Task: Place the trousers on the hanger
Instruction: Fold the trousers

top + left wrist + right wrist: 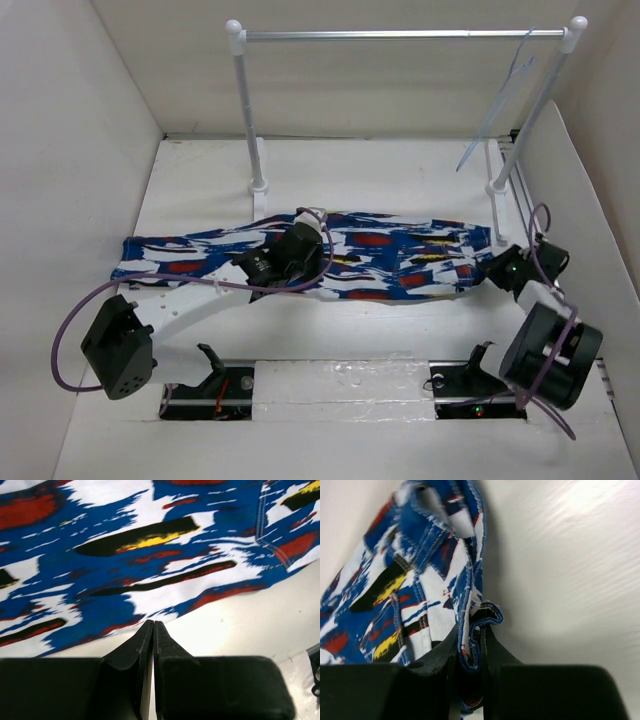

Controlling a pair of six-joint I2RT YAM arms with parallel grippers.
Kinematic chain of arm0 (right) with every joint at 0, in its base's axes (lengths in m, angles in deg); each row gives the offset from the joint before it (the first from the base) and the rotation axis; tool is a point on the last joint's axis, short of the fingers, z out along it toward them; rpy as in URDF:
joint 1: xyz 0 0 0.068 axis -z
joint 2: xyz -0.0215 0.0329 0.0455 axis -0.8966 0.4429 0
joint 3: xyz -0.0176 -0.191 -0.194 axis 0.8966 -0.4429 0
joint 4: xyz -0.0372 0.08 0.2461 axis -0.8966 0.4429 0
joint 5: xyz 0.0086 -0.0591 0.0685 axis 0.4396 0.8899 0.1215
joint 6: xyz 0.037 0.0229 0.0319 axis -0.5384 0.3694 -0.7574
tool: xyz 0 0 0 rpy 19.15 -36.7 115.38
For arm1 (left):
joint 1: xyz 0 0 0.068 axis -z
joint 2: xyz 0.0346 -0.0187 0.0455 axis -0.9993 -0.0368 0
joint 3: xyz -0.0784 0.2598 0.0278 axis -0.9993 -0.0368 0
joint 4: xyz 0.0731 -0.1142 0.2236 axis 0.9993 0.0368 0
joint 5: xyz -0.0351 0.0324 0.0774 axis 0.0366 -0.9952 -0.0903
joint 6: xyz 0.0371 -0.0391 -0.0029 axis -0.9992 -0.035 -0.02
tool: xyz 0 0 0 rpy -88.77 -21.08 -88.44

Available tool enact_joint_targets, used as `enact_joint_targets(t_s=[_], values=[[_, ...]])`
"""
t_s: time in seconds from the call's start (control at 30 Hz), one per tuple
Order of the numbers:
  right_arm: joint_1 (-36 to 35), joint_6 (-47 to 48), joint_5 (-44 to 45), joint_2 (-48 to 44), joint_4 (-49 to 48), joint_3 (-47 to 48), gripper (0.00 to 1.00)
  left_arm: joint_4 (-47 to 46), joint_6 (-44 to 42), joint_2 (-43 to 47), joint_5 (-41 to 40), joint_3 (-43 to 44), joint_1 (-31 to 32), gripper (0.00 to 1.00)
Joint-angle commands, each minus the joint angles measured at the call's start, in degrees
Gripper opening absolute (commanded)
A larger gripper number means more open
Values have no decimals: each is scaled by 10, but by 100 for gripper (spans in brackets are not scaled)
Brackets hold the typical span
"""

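White table as ground: right gripper was clamped on the right end of the trousers; left gripper was closed, empty, at their near edge. The trousers lay spread left to right; the hanger hung from the far rail.

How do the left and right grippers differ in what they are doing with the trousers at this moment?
The left gripper has its fingers pressed together with no cloth between them, while the right gripper is closed on a folded edge of the trousers. The left sits by an edge near the garment's middle, the right at its right end. Both are shut, the right low and the left higher, beside the spread-out trousers.
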State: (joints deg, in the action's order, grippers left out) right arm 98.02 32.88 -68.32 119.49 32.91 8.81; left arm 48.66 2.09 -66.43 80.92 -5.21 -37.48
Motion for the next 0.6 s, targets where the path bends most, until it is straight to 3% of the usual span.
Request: enact_joint_targets(t_s=[0.0, 0.03, 0.1, 0.13, 0.2, 0.4, 0.43, 0.57], values=[[-107, -21, 24, -130, 76, 24, 0, 10, 10, 9, -36, 4, -1, 0], [-170, -48, 45, -227, 115, 33, 0, 10, 11, 6, -36, -1, -7, 0], [-232, -77, 126, -272, 145, 72, 0, 12, 16, -1, -35, -7, -12, 0], [-258, -89, 154, -372, 192, 95, 0, 13, 18, -7, -30, -14, -12, 0], [-303, -86, 226, -400, 245, 168, 0, 6, 17, -16, -19, -20, -17, 0], [-321, 44, 323, -333, 407, 394, 0, -27, 22, -60, 33, -14, 19, 0], [-321, 57, 335, -321, 417, 457, 0, -30, 29, -78, 36, -5, 26, 0], [-321, 108, 343, -275, 441, 561, 0, -75, 37, -124, 55, 17, 69, 0]])
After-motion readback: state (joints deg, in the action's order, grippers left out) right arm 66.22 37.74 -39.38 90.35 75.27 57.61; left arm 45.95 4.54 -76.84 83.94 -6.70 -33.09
